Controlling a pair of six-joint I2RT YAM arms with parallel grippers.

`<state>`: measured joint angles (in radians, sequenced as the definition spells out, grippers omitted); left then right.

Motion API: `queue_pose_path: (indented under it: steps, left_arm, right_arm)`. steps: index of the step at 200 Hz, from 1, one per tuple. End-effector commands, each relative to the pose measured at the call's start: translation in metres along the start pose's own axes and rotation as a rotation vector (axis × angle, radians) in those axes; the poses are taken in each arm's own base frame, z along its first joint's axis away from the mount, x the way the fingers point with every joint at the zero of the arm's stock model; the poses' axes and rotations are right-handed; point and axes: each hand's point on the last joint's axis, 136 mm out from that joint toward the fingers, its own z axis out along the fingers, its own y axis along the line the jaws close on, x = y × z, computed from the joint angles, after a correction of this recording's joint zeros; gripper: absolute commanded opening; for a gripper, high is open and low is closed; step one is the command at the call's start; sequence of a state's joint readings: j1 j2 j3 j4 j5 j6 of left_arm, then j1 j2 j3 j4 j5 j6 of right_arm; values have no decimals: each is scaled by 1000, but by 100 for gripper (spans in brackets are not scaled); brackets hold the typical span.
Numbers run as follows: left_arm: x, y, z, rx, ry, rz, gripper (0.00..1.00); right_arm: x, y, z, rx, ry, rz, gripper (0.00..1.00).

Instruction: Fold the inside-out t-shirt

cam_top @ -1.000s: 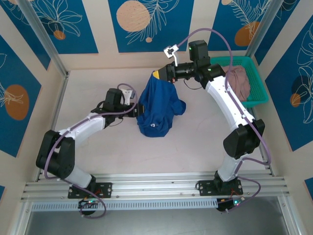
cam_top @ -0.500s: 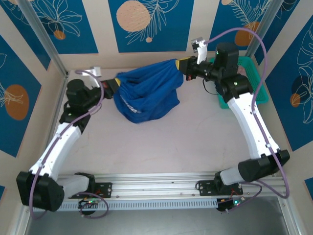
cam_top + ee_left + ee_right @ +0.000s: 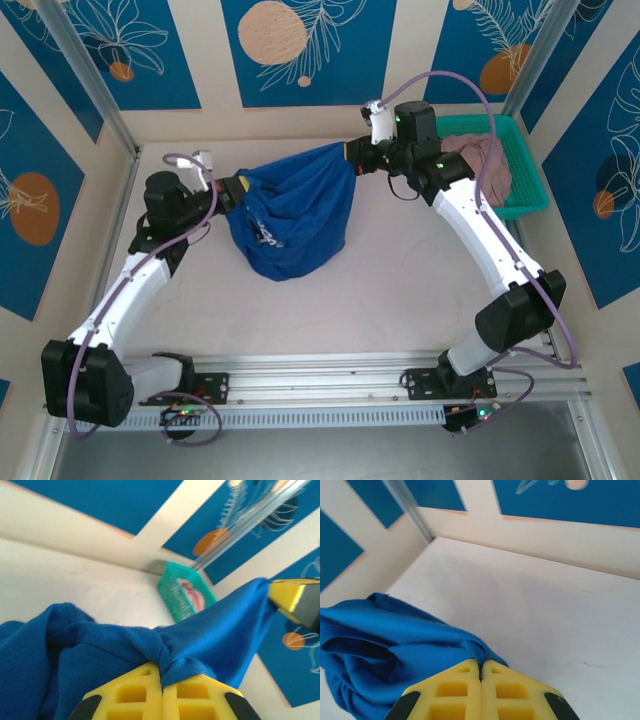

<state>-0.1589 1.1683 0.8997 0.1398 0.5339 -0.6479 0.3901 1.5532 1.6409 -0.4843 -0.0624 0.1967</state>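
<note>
Because the cloth bunches into deep folds, the sleeves, collar and hem of the t-shirt (image 3: 290, 215) cannot be told apart, and its far side is hidden. A small white mark on the fabric is too small to read. From the left wrist camera, the pink garment (image 3: 192, 592) shows blurred inside the basket (image 3: 172, 600).

The left gripper (image 3: 238, 188) has its yellow pads pressed fully together on a gathered edge of the shirt. The right gripper (image 3: 350, 152) is likewise clamped tight on the opposite edge. The shirt spans between the two grippers, with its upper edge drawn fairly taut from one to the other. The bulk sags below them as a pouch. Whether the lowest fold touches the table (image 3: 400, 270) cannot be confirmed. The basket sits behind the right gripper, well apart from the left.

The shirt is a soft, matte, royal-blue fabric, heavily creased. The pads are moulded yellow with square recesses. The basket is teal plastic lattice, and the table is pale and smooth.
</note>
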Motion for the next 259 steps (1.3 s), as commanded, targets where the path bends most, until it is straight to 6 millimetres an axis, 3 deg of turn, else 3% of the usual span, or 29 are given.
queue_pose_path:
  steps: [1,25,43,83,103,131,152,166,187,217,259]
  left_arm:
    - [-4,30,-13,-181,-26,74,0]
    - [23,75,-16,-389,64,99,0]
    - [41,83,-14,-405,105,110,9]
    - [64,66,-8,-324,162,146,34]
    - [73,62,-14,-350,177,164,42]
    - [92,31,-16,-329,201,251,48]
    - [115,0,-1,-253,248,310,50]
    - [124,-6,13,-240,282,330,50]
    - [123,-7,34,-238,303,359,51]
    - [112,7,59,-299,297,378,52]
    - [95,17,72,-295,278,336,51]
  right_arm:
    - [-6,-7,-17,67,-38,-31,0]
    - [-13,35,-25,-189,-86,-28,0]
    - [-16,56,-29,-327,-95,6,0]
    - [-10,80,-22,-465,-54,60,0]
    - [-6,84,-19,-482,-41,74,0]
    - [-1,86,-14,-481,-21,85,0]
    - [0,86,-13,-479,-17,80,0]
    - [0,87,-14,-477,-18,74,0]
    - [0,86,-17,-470,-20,63,0]
    - [2,87,-21,-466,-19,52,0]
    - [6,87,-22,-469,-11,47,0]
